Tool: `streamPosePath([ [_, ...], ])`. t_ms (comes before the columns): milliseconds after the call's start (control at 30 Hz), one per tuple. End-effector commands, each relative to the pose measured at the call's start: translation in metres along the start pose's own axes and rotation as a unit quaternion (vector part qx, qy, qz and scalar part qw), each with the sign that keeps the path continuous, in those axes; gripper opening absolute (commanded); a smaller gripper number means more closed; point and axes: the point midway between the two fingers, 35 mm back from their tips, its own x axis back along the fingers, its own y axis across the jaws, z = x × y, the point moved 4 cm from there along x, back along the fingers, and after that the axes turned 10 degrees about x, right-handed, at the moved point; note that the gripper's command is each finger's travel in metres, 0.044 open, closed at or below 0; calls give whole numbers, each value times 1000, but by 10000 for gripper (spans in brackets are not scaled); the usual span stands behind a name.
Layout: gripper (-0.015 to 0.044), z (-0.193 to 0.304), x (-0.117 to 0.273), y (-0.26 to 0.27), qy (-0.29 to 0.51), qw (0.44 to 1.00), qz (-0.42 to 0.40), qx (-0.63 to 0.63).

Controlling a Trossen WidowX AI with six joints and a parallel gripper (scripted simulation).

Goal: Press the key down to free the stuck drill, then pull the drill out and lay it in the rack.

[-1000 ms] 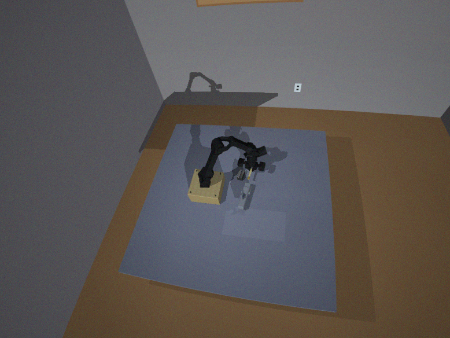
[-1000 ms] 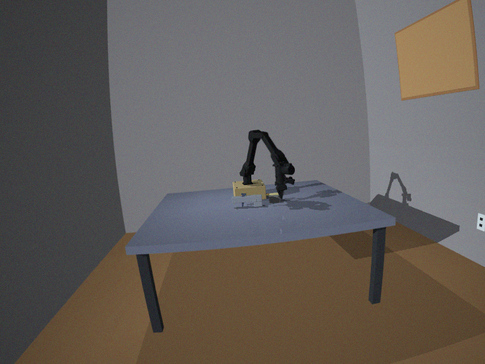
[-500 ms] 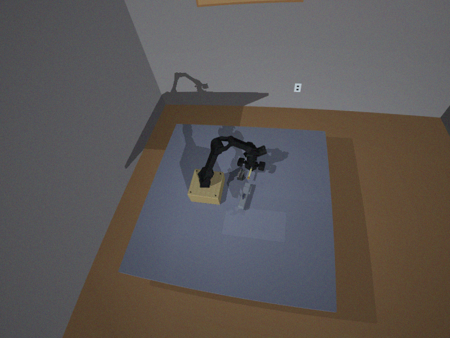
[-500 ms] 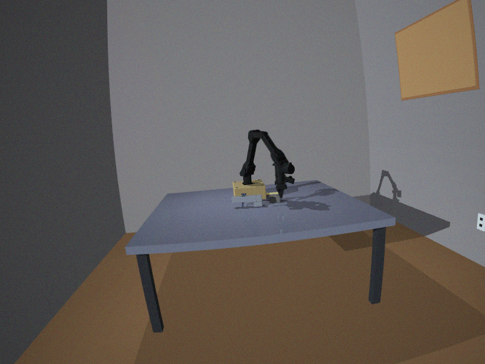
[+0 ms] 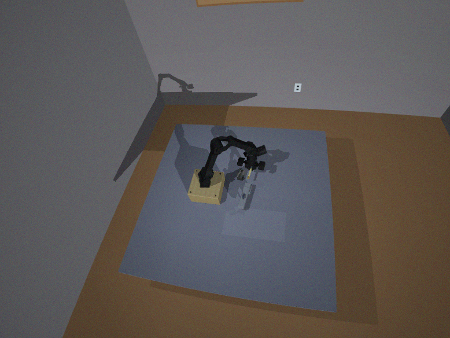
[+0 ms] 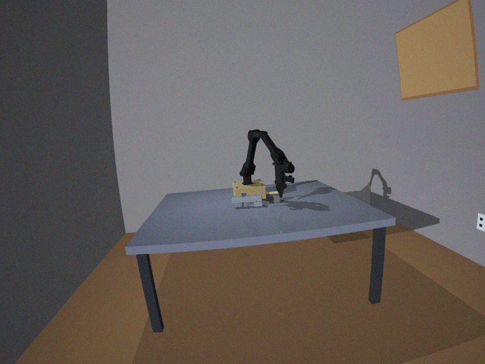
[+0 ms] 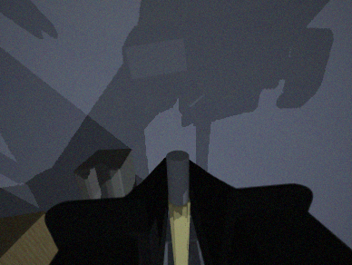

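My gripper points down and is shut on the drill, a thin rod with a grey round end and a yellow length. The drill lies roughly level and clear of the pale grey holder, which stands on the table. A small dark part, perhaps the key, shows on the holder; its position is too small to tell. The rack, a small dark grey grooved block, stands close beside the gripper, on the arm base's side. The drill is not in it.
The wooden base block bears the arm and stands near the rack and the holder. The blue-grey table carries everything. Dark arm shadows fall across its top around the gripper.
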Motion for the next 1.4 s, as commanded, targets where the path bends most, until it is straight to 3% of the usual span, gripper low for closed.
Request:
streamPosePath([
  [0,0,0,3,-1,1,1000,3,-3],
  [1367,0,1,15,-1,1,1000,3,-3],
])
